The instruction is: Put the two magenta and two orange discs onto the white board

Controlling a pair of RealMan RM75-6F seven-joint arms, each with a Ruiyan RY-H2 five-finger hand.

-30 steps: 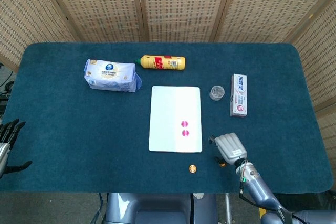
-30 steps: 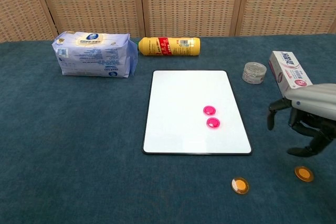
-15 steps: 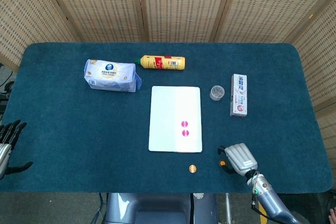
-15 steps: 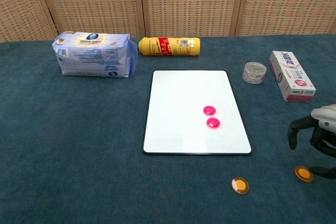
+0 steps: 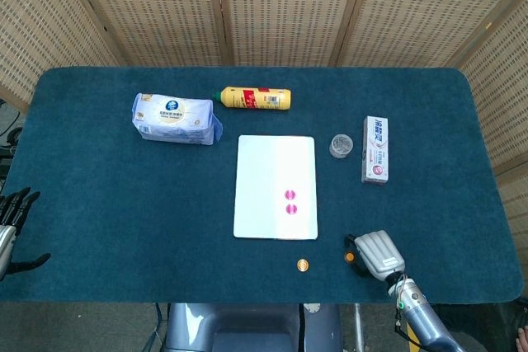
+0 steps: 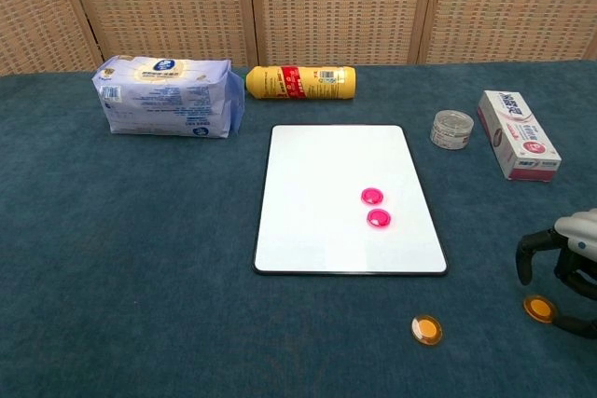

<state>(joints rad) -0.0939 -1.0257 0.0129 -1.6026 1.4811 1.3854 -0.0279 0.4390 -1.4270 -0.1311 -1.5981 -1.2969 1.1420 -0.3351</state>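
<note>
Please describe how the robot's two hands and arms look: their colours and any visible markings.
The right hand has a light grey back and black fingers; its silver wrist carries a small green light. The left hand, at the picture's edge, shows black fingers on a grey wrist.

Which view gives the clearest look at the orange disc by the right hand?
The chest view: the orange disc lies in full sight on the cloth between the fingers of the right hand. In the head view the same disc is a small spot at the hand's edge.
</note>
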